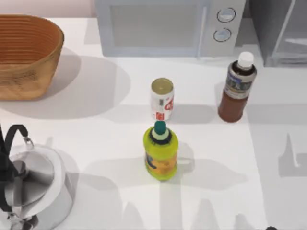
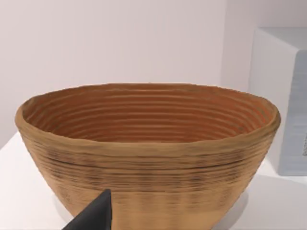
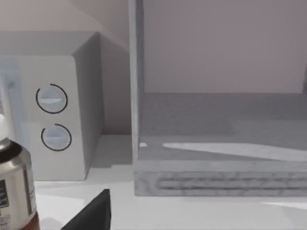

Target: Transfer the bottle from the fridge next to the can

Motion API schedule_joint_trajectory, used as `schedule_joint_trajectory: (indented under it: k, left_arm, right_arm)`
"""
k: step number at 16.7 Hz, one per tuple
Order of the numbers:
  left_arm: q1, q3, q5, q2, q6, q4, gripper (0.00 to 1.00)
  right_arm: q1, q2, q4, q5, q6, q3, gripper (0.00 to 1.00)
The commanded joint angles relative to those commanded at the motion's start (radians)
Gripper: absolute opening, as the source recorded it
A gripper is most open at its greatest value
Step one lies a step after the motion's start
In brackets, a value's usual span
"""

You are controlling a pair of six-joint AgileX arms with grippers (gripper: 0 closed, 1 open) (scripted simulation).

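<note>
White table (image 1: 268, 158) from above: bottle (image 1: 237, 88) upright out on it, white cap up, long axis vertical, right of the can (image 1: 162, 99), well apart, just before the fridge (image 1: 280, 31) at the back right. Microwave (image 1: 168, 26) behind, yellow-green bottle (image 1: 160, 151) just in front of the can.

Left wrist: woven basket (image 2: 148, 148) close ahead, dark fingertip (image 2: 93, 215) at the edge; finger spread untellable.

Right wrist: fridge interior (image 3: 216, 139) ahead, bottle (image 3: 14, 187) at the edge beside the microwave (image 3: 53, 105); finger spread untellable.

A: Left arm?
B: One dark fingertip (image 2: 93, 214) of the left gripper shows in its wrist view.
A: Right arm?
B: One dark fingertip (image 3: 91, 213) of the right gripper, same manner, wrist view.
</note>
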Motion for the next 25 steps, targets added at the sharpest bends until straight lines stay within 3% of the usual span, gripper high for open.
schedule_joint_trajectory:
  k: [4,10,14,18,25]
  left_arm:
    - [0.0,0.0,0.0,0.0,0.0,0.0,1.0]
    - [0.0,0.0,0.0,0.0,0.0,0.0,1.0]
    - [0.0,0.0,0.0,0.0,0.0,0.0,1.0]
    - [0.0,0.0,0.0,0.0,0.0,0.0,1.0]
    - [0.0,0.0,0.0,0.0,0.0,0.0,1.0]
  right_arm:
    - [-0.046,-0.12,-0.097,-0.049,-0.002,-0.033,1.0]
    - [-0.044,-0.121,-0.099,-0.049,-0.002,-0.03,1.0]
    - [-0.049,-0.201,-0.207,-0.045,-0.004,0.036,1.0]
    - [-0.05,-0.358,-0.482,-0.045,-0.005,0.166,1.0]
    - [-0.05,-0.681,-1.137,-0.048,-0.009,0.43,1.0]
